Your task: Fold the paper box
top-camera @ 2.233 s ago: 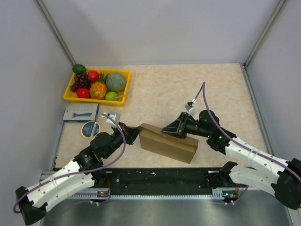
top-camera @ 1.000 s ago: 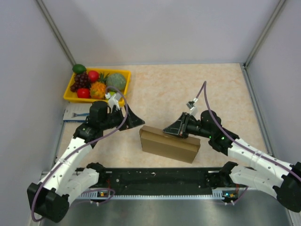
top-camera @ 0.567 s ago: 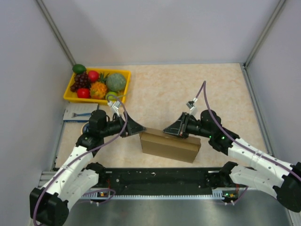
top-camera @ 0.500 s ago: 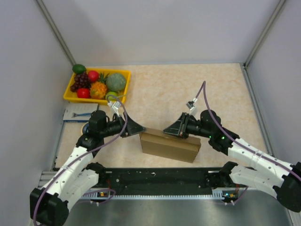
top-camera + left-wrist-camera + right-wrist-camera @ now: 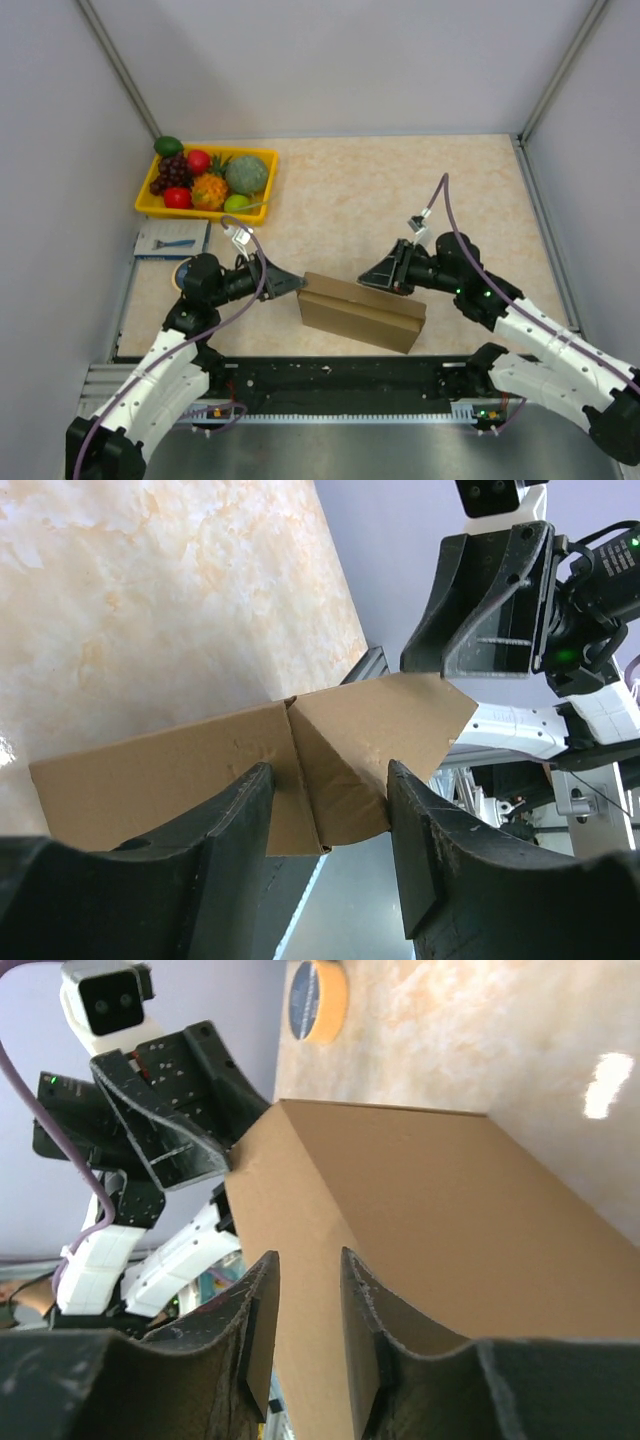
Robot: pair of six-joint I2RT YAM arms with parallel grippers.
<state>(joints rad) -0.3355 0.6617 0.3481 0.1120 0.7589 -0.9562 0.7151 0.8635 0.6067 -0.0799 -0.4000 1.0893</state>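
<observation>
The brown paper box (image 5: pixel 360 315) lies folded shut in the table's near middle, long side slanting left to right. My left gripper (image 5: pixel 297 285) is at its left end. In the left wrist view the fingers (image 5: pixel 240 810) stand apart with the box's end corner and its creased fold (image 5: pixel 160 770) between them. My right gripper (image 5: pixel 366 281) hovers just above the box's far edge. Its jaws (image 5: pixel 308 1255) are a narrow gap apart with nothing between them, and the box's top (image 5: pixel 450 1220) lies beyond.
A yellow tray (image 5: pixel 200 214) of fruit sits at the far left. A blue-white packet (image 5: pixel 170 240) lies in front of it, and a tape roll (image 5: pixel 318 995) beside the left arm. Grey walls close in on both sides and the back.
My left arm stayed at the box's left end, its jaws narrowing around the corner. My right gripper drew back slightly from the box and its jaws parted a little.
</observation>
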